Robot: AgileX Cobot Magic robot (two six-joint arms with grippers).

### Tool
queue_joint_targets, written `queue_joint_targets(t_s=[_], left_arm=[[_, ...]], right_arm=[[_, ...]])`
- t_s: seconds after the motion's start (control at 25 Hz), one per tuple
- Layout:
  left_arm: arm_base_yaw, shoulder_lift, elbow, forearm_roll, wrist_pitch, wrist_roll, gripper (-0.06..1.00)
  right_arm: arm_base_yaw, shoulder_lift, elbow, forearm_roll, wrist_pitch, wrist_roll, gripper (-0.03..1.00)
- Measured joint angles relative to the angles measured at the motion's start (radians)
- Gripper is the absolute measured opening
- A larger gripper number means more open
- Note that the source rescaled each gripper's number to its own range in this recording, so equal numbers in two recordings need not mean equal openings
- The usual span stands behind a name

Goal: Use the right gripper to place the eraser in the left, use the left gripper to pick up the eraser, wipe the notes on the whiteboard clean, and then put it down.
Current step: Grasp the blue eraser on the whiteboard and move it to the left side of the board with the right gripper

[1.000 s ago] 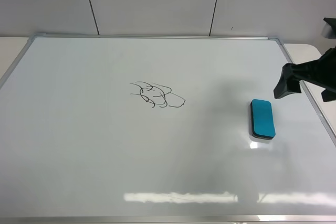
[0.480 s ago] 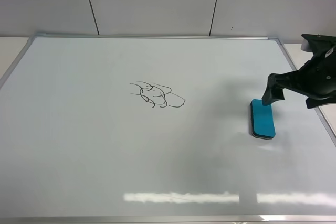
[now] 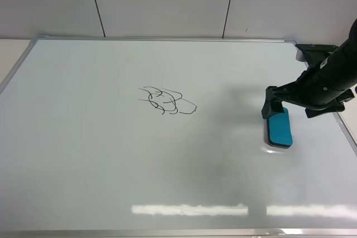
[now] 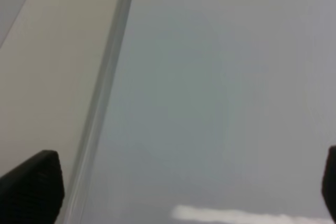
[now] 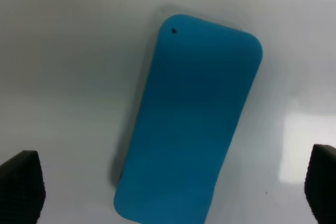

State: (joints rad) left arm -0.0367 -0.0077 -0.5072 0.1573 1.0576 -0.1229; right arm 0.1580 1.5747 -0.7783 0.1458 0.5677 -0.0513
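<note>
A large glossy whiteboard (image 3: 111, 165) with a thin silver frame (image 3: 167, 39) lies flat and fills most of the high view, with a pale panelled wall (image 3: 162, 4) behind it. Near the middle of the board, a little toward the far edge, sits the notes (image 3: 166, 101), a small tangle of thin black looping marker lines. Well apart from them, near the board's right edge, the teal-blue eraser (image 3: 279, 129) lies flat on the white surface with its long side running roughly from far to near (a thin dark felt edge shows along its near end). The black right tool (image 3: 289, 112) reaches in from the right on a dark arm and hangs just above the far end of the eraser. Its jaws stand wide apart and grip nothing. In the right wrist view its two dark fingers (image 5: 21, 184) show only at the picture's lower corners, with the eraser lying slightly askew between them and touched by neither. The left tool (image 4: 181, 192) is out of the high view. Its own wrist view shows its jaws also spread wide with nothing between them, above the board's metal frame and a strip of beige table (image 4: 42, 77) beside it.
</note>
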Motion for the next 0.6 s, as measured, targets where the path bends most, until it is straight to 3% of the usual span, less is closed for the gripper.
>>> queue_joint_targets(t_s=[0.6], left_arm=[[0.000, 0.000, 0.000, 0.000, 0.000, 0.000, 1.00]], right_arm=[[0.001, 0.000, 0.000, 0.000, -0.033, 0.001, 1.00]])
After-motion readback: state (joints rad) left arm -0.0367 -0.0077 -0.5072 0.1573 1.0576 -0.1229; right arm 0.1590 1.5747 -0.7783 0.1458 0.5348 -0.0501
